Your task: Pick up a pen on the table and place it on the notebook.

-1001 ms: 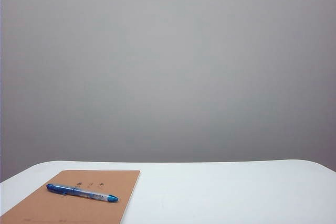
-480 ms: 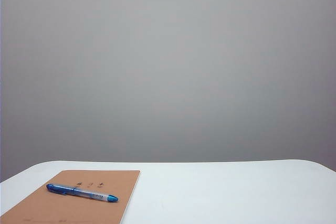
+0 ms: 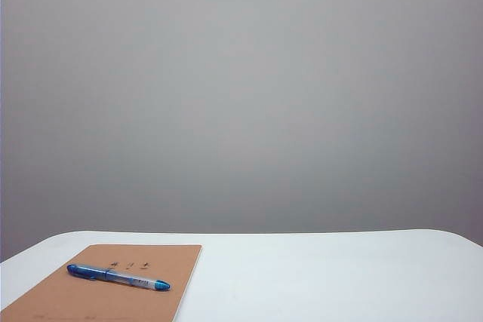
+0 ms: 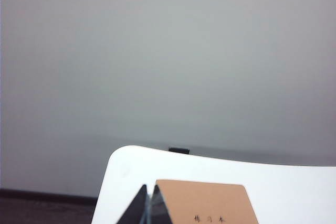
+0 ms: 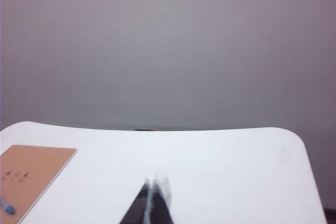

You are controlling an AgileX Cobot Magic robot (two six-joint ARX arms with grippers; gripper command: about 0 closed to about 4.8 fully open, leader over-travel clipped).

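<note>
Lying across the tan notebook (image 3: 106, 283) at the left of the exterior view, the pen (image 3: 118, 277) rests flat on the cover, its darker blue end toward the left edge and its lighter blue tip pointing right, just below the small dark printed marks. That book sits on the near left part of the white table (image 3: 317, 277), one corner running out of the picture. Neither arm shows in this view. From its wrist camera, the left gripper (image 4: 149, 205) hangs above the table's near edge beside the notebook's corner, its two dark fingertips meeting at a point, jaws together and holding nothing. Farther right, the right gripper (image 5: 153, 195) hovers over bare tabletop, well apart from the notebook, its fingertips likewise pressed together with nothing between them. A sliver of the pen's blue end peeks in at that picture's edge.
</note>
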